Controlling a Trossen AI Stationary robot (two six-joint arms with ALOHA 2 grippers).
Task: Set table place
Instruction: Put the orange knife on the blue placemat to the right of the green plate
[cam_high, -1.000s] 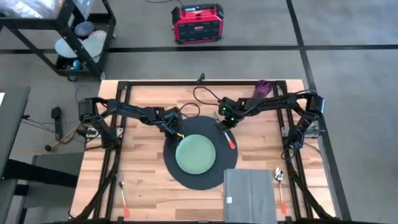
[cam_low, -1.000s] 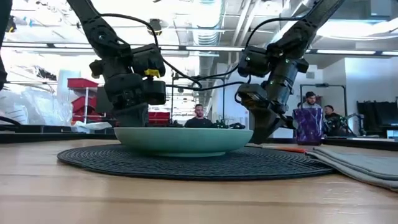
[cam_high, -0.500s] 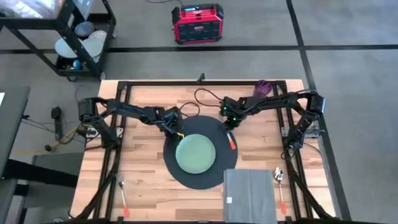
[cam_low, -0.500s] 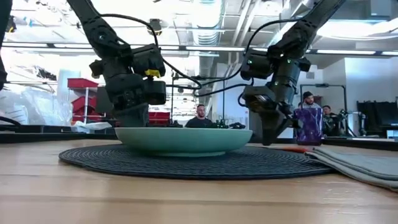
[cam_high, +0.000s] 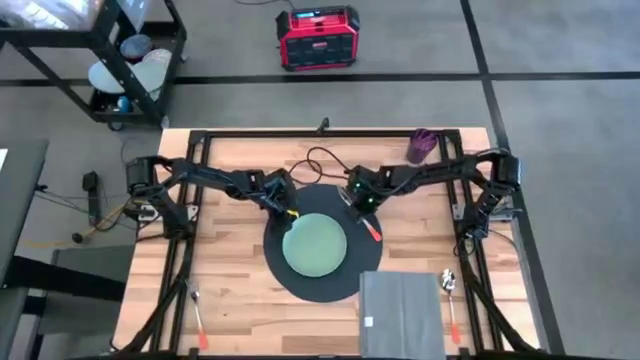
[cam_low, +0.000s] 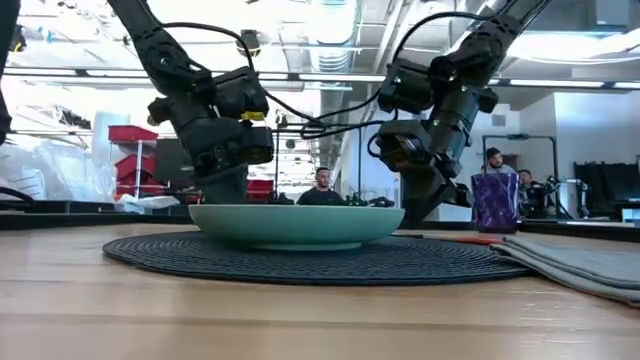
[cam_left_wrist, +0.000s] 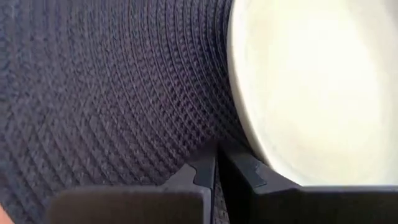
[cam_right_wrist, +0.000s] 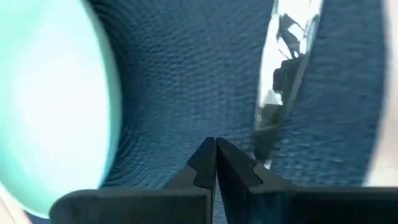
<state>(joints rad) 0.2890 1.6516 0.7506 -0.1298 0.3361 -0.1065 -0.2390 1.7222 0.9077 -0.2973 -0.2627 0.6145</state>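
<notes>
The round dark placemat (cam_high: 300, 285) lies mid-table on the light-wood table (cam_high: 230, 270), and a pale green plate (cam_high: 315, 247) rests on its middle. My left gripper (cam_high: 287, 213) is shut, its tips down on the mat's far left part, right beside the plate's rim (cam_left_wrist: 249, 124). My right gripper (cam_high: 357, 205) is also shut and stands on the mat's far right part. It sits between the plate (cam_right_wrist: 56, 93) and a red-handled knife (cam_high: 368, 228) that lies on the mat's right edge. My left gripper sets its shut fingertips (cam_left_wrist: 205, 171) down on the mat's woven top (cam_left_wrist: 180, 140) from above, next to the plate's rim. The mat lies flat on the table. My right gripper sets its shut fingertips (cam_right_wrist: 205, 163) on the mat's top (cam_right_wrist: 186, 118) from above, beside the knife blade (cam_right_wrist: 283, 81).
A folded grey napkin (cam_high: 402, 312) lies at the near right and overlaps the mat's edge. A red-handled spoon (cam_high: 450, 295) is to its right and a red-handled fork (cam_high: 198, 318) at the near left. A purple cup (cam_high: 420, 146) stands at the far right. Black frame rails run along both sides.
My right gripper has swung a little toward the right, then back toward the table's left and down onto the mat, leaving the purple cup uncovered. The mat with the plate has slid slightly away from the near edge. My left gripper has stayed shut on the mat.
</notes>
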